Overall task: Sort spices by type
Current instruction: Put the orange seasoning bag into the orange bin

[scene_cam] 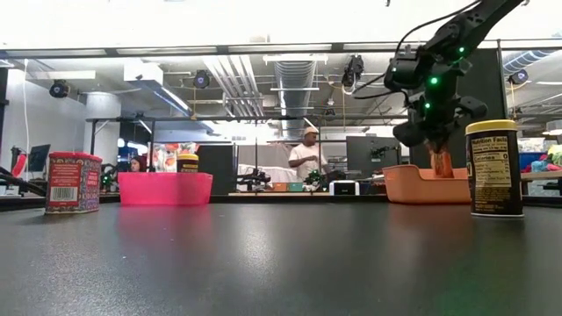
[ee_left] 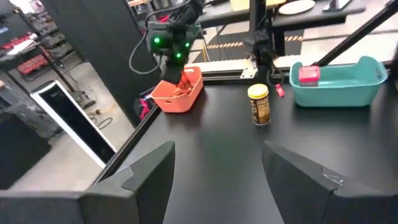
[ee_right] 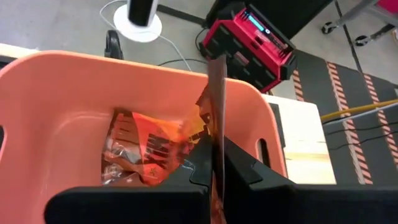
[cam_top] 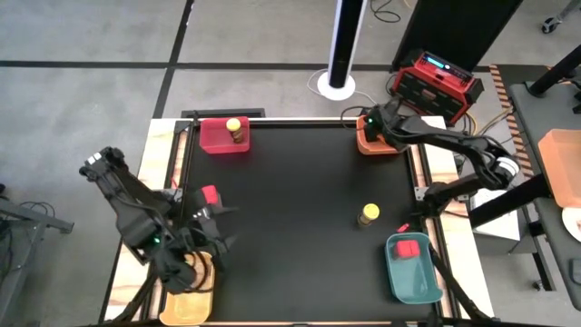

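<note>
Pinching a thin orange-brown packet [ee_right: 216, 112] edge-on, the right gripper [ee_right: 214, 163] hangs over the orange bin [ee_right: 50, 112] at the table's far right corner. The packet stands upright, its long axis vertical, glossy and flat like foil. A second crinkled packet [ee_right: 146, 149] lies flat inside the smooth plastic bin. A yellow-lidded jar [cam_top: 368, 215], cylindrical and upright, stands on the black mat near the teal bin [cam_top: 410, 277]. The left gripper [ee_left: 217, 168] waits near the front left, fingers spread apart and empty.
</note>
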{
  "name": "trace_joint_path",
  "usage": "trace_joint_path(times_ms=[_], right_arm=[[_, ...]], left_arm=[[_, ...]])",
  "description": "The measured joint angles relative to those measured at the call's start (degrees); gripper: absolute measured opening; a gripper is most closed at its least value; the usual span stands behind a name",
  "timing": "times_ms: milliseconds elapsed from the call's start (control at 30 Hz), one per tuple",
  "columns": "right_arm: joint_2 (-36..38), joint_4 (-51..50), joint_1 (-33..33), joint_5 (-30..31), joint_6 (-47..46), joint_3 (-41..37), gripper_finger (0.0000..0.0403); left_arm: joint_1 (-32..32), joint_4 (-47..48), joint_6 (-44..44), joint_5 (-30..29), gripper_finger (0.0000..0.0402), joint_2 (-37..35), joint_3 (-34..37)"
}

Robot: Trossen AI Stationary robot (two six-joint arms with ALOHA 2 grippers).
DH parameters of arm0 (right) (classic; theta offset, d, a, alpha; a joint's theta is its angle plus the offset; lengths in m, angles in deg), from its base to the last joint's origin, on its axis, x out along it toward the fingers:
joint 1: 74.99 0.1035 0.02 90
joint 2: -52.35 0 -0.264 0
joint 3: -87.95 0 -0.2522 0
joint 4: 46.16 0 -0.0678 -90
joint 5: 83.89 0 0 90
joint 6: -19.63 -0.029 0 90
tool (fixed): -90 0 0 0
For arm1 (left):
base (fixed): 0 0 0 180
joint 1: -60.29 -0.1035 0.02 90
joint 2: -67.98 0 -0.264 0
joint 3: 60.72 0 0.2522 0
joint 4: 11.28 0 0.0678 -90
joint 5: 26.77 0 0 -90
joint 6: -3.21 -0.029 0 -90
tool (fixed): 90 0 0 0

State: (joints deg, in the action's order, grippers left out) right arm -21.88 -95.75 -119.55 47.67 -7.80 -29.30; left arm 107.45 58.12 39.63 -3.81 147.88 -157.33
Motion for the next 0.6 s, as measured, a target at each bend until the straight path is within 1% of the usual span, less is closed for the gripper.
trace_joint_path(times_ms=[200,400,600], right_arm=[[-2.6,2.7,0.0,0.0,0.3,0.0,0.0009],[-4.3,3.3,-0.5,0.5,1.1,0.0,0.0009],[-4.4,3.2,-2.3,0.6,1.6,0.0,0.0009]], left_arm=[[1.5,0.5,0.6,-0.3,0.0223,-2.3,0.0],[2.8,1.9,1.1,-4.2,0.0223,-3.1,0.0],[3.1,2.5,1.8,-5.1,0.0223,-3.7,0.1]])
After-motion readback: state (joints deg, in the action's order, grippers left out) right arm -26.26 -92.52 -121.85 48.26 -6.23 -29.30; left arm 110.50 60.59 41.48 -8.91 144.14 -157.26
